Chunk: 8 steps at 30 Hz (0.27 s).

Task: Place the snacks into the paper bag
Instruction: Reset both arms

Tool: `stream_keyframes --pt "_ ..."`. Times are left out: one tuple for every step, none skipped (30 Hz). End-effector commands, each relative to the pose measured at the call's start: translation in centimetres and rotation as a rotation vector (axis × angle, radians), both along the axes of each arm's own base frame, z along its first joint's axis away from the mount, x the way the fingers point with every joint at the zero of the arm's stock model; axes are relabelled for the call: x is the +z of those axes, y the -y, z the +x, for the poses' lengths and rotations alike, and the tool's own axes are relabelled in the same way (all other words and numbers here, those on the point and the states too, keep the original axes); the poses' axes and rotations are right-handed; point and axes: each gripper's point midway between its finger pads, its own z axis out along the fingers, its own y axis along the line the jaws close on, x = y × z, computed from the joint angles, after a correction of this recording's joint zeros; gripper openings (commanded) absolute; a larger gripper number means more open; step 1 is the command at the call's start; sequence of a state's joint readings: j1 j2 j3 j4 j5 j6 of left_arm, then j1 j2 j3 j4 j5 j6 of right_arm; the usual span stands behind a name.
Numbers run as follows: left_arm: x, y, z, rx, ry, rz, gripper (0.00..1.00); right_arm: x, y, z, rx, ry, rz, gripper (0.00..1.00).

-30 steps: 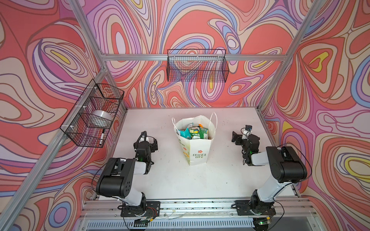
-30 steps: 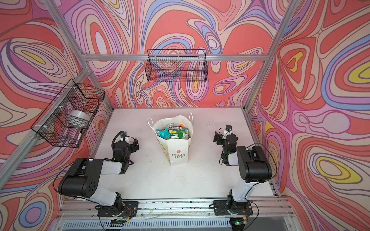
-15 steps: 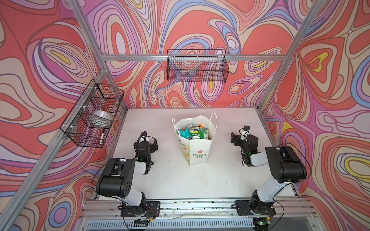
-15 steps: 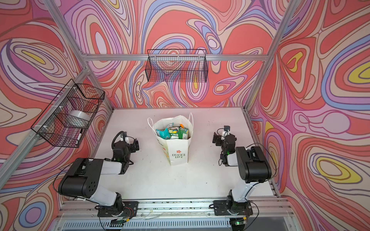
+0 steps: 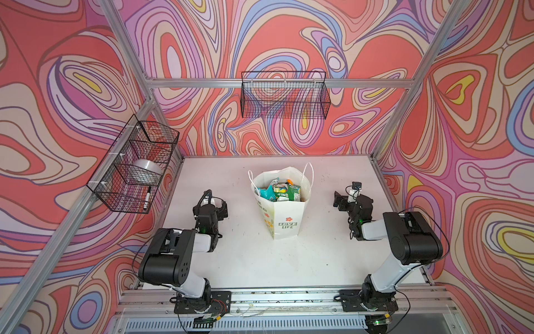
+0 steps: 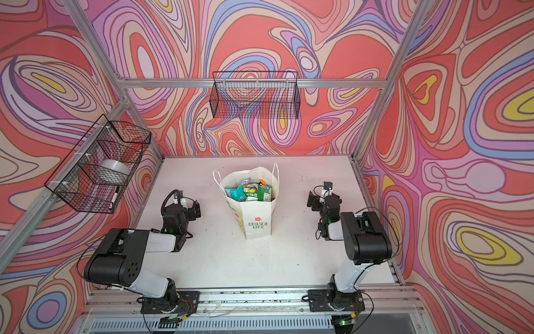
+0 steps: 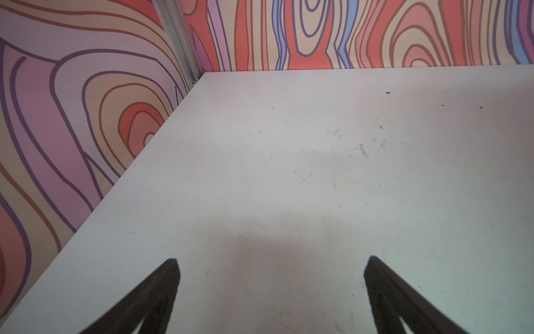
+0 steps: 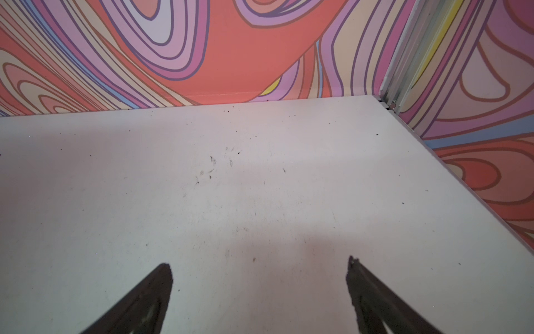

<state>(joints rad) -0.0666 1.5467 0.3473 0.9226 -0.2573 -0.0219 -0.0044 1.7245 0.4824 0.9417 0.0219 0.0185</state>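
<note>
Paper bag (image 5: 284,219) upright mid-table (image 5: 260,260), between the 2 arms, well apart from both. Snacks (image 5: 278,191) piled inside up to the rim. Teal, green and yellow-green wrappers show on top; lower ones hidden by the bag wall, so no count possible. Left fingers (image 7: 161,289) spread wide over bare table, holding nothing, bases cut off at frame edge. Right fingers (image 8: 150,292) likewise wide, holding nothing. Bag lies outside both wrist views. Side wire basket (image 5: 135,164): a pale round object and a marker visible through the mesh.

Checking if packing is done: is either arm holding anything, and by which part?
Nothing is held: left gripper and right gripper both have open, empty jaws. The snacks sit in the paper bag.
</note>
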Motion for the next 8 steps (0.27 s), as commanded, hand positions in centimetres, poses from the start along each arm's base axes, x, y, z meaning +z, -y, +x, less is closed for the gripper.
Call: stream_keyframes --pt "0.61 0.25 0.61 -0.011 0.02 -0.005 1.0 0.08 -0.02 -0.21 -0.002 0.004 -0.01 0.98" --pt "0.54 0.23 0.72 -0.014 0.014 -0.01 1.0 0.01 -0.04 -0.2 -0.002 0.002 -0.009 0.98" --pt "0.34 0.17 0.78 -0.027 0.004 -0.032 1.0 -0.03 -0.09 -0.17 0.001 0.0 -0.008 0.98" --pt "0.29 0.12 0.81 -0.031 -0.002 -0.041 1.0 -0.05 -0.12 -0.13 0.003 -0.002 -0.004 0.98" --pt "0.29 0.1 0.83 -0.031 0.0 -0.039 1.0 -0.14 -0.2 -0.12 0.006 -0.006 -0.003 0.98" --pt "0.36 0.1 0.79 -0.031 0.007 -0.035 1.0 -0.16 -0.17 -0.13 0.005 -0.006 -0.003 0.98" --pt "0.38 0.11 0.66 -0.031 0.009 -0.036 1.0 -0.11 -0.17 -0.14 0.004 -0.004 -0.002 0.98" --pt "0.42 0.1 0.65 -0.03 0.008 -0.037 1.0 -0.09 -0.14 -0.15 0.003 -0.003 -0.005 0.98"
